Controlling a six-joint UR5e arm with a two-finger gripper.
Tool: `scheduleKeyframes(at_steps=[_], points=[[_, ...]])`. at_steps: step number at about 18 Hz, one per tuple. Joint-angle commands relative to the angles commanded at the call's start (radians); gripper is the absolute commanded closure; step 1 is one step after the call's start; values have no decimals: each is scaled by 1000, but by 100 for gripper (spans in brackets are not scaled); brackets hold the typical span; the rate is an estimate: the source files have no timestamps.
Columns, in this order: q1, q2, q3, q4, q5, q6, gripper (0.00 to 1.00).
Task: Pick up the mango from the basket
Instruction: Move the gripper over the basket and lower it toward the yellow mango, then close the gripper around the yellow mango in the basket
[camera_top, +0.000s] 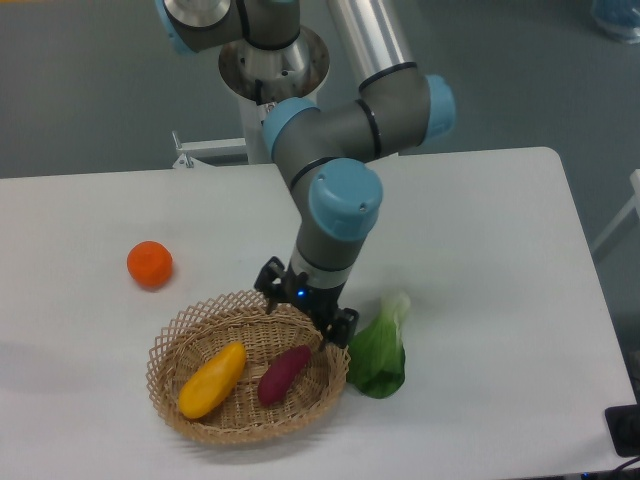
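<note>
The mango (212, 380), yellow shading to orange, lies in the left half of the tan wicker basket (190, 425). A dark purple-red sweet potato (284, 374) lies beside it on the right. My gripper (308, 306) hangs over the basket's far right rim, above and to the right of the sweet potato and well right of the mango. Its two black finger links stand spread apart and nothing is between them. The fingertips are in plain view below the wrist.
An orange tangerine (150, 264) sits on the white table (480, 250) to the upper left of the basket. A green leafy vegetable (382, 352) lies just right of the basket, close to the gripper. The arm's base stands at the table's back edge.
</note>
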Motion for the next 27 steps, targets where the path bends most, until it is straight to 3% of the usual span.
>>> scheduleKeyframes(at_steps=[8, 14, 20, 27], points=[[-120, -81, 15, 133, -3, -199, 0], [-146, -110, 18, 140, -2, -227, 0], [-158, -150, 20, 193, 2, -253, 0], [-166, -187, 51, 193, 6, -259, 0]])
